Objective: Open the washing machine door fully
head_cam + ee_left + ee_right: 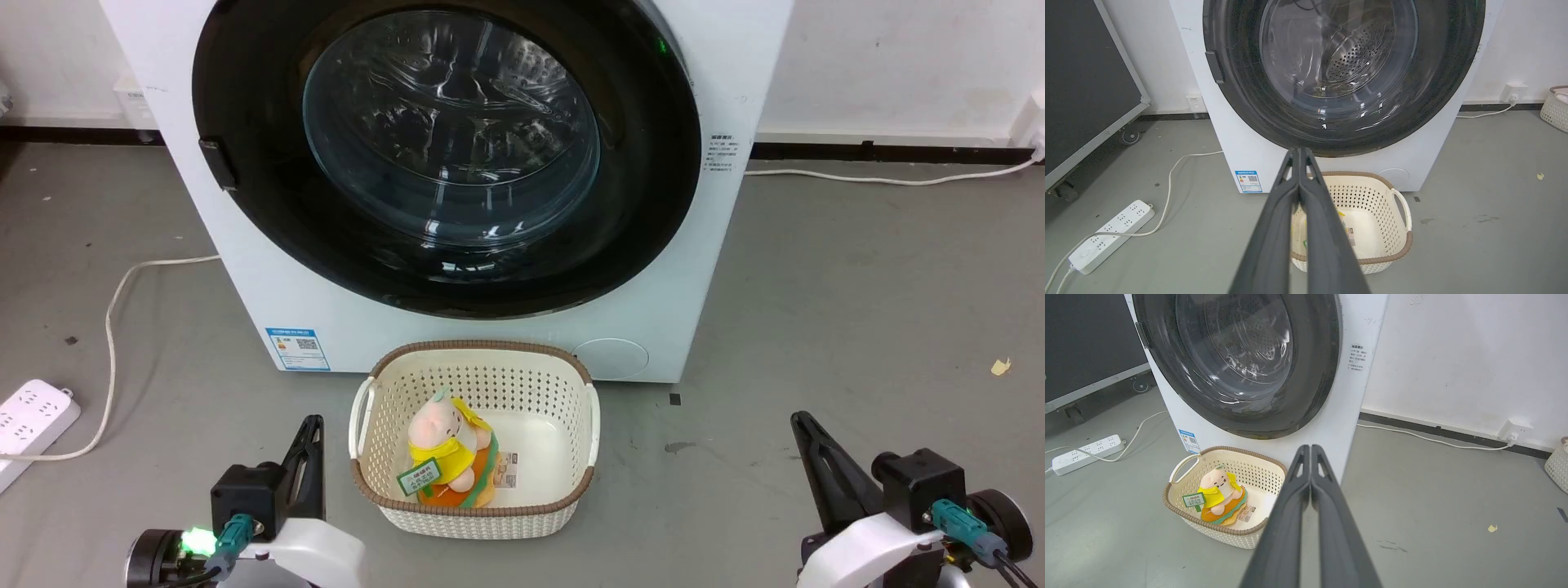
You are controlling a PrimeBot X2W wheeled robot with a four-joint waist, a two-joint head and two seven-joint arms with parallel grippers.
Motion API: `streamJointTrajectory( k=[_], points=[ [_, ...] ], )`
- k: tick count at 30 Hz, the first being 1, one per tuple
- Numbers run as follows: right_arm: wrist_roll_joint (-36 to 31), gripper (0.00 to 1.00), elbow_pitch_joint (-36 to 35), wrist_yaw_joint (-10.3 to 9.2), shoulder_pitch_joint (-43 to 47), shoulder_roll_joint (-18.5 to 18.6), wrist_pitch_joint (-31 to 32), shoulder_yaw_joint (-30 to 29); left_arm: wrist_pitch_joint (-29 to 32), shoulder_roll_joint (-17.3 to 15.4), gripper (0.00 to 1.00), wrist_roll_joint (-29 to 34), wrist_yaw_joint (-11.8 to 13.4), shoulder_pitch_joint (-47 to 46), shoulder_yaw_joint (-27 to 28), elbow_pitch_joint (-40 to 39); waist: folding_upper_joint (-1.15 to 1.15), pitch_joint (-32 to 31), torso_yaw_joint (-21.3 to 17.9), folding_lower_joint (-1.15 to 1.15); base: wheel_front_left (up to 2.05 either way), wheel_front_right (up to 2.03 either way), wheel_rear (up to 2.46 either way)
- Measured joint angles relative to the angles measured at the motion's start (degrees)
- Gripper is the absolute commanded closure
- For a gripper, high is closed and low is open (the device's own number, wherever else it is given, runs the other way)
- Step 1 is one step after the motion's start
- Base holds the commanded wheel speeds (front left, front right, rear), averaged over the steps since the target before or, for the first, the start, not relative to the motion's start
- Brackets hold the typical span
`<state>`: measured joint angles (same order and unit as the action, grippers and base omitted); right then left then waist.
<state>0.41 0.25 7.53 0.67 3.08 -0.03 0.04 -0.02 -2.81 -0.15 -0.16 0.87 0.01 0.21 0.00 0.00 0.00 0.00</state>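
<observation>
The washing machine door [445, 155] is sitting shut, flush in the front of the washing machine [245, 278], which is standing at the far edge of the floor against the wall. Both pincers are hanging low by the floor's near edge, well apart from the door. The left pincer [311, 426] and the right pincer [802, 420] are each showing two fingers pressed together with nothing between them.

The likeliest trouble is lying at the handle tab [219, 166] — it is small, dark against a glossy black rim, and sitting on the door's left side. Fingers arriving pressed together are probably going to skate off it or nudge the rim instead of getting behind it. A pull that is not following the door's arc is risking a slip before the latch gives.

The basket [473, 523], with a plush toy [445, 449] in it, is standing just in front of the machine below the door, so a forearm reaching in low is likely to be knocking it aside. The door seems to be hinged on its right, so the right arm may be waiting inside the swing. Off to the left, a power strip [33, 412] and its cable [110, 327] are lying where the wheels could be catching them.
</observation>
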Motion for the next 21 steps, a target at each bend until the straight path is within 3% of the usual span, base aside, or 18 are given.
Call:
streamJointTrajectory(
  k=[12,13,21],
  points=[
    [-0.04,1.0,0.0,0.0,0.0,0.0,0.0,0.03,0.0,0.0,1.0,0.0,0.0,0.0,0.03,0.0,0.0,0.0,0.0,0.0,0.0,0.0,0.0],
    [-0.04,0.0,0.0,0.0,0.0,0.0,0.0,0.0,0.0,0.0,0.0,0.0,0.0,0.0,0.0,0.0,0.0,0.0,0.0,0.0,0.0,0.0,0.0],
    [0.1,0.0,0.05,0.0,0.03,0.0,-0.07,0.13,-0.02,0.01,0.0,-0.01,0.0,0.04,-0.02,0.08,0.0,-0.06,-0.02,0.0,0.0,0.0,0.0]
  ],
)
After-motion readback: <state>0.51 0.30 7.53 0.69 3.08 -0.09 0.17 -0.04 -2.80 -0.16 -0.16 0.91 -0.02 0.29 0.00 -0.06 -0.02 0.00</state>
